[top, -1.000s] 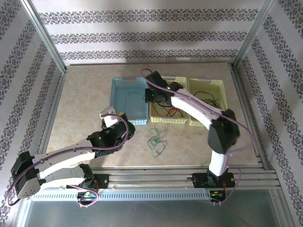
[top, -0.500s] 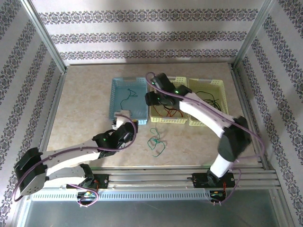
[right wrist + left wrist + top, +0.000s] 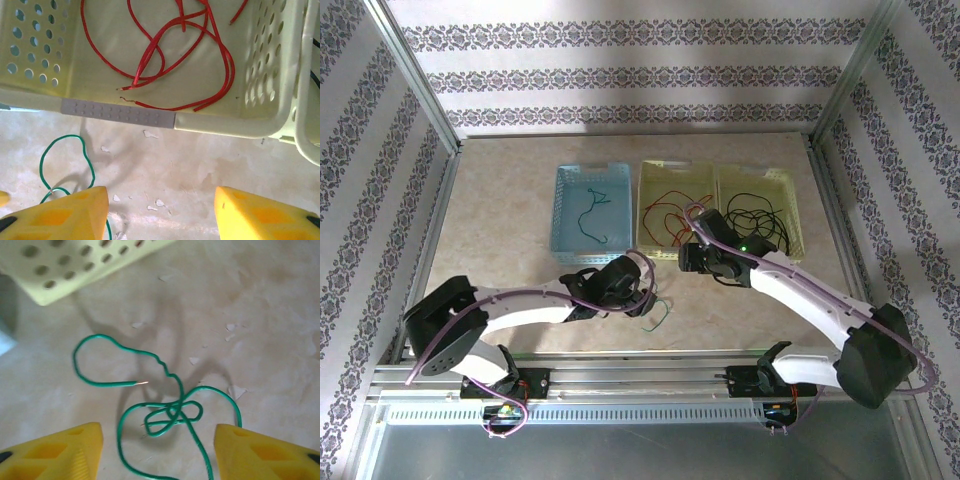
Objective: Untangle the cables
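no readable text, labels, or numbers

I count one blue basket, two yellow baskets. Two green cables; red cables and black cables defy counting.

Blue basket left of two yellow baskets on table

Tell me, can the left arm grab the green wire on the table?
Probably yes. The left gripper hangs open right above the green wire, which lies loose on the table, nothing in between.
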Tool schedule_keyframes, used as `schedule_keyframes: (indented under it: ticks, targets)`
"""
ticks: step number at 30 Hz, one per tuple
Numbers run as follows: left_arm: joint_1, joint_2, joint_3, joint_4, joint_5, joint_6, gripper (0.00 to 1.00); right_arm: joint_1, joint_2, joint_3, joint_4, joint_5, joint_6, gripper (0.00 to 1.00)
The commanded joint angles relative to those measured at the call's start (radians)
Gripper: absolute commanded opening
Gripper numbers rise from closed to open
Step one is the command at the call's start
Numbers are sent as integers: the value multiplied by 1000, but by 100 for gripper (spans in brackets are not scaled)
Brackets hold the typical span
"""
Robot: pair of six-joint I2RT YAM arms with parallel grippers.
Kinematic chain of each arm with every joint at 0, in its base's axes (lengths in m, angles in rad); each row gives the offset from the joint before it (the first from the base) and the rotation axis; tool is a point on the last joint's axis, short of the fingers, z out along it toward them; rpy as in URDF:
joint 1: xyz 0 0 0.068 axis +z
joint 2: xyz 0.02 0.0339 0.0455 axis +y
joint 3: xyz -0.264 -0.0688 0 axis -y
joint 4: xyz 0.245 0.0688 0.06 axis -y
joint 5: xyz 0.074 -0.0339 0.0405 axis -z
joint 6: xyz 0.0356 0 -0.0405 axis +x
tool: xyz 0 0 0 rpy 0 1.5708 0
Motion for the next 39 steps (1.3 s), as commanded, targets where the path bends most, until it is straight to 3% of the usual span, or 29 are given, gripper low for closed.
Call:
schedule_keyframes:
  ticks: [1,10,16,19,26,31,39]
  targets:
    - [-9,48,40,37,54,57,52,-17,-36,-15,-9,-20,37,58]
    - [0,123,59,72,12,55,33,-21,-67,-16,-13,-61,22,57]
    - [19,137,45,136,33,10,11,9,-62,-34,-10,-190,-66,55]
    - [38,109,24,186,55,-26,4,35,-42,-50,-18,-258,-104,56]
    - [105,23,-39,313,172,-131,1,104,46,-50,45,-376,-161,57]
    - [136,-7,-43,310,208,-148,0,106,106,-26,98,-468,-197,56]
    - [216,-53,-96,469,339,-287,0,92,194,-6,163,-562,-227,54]
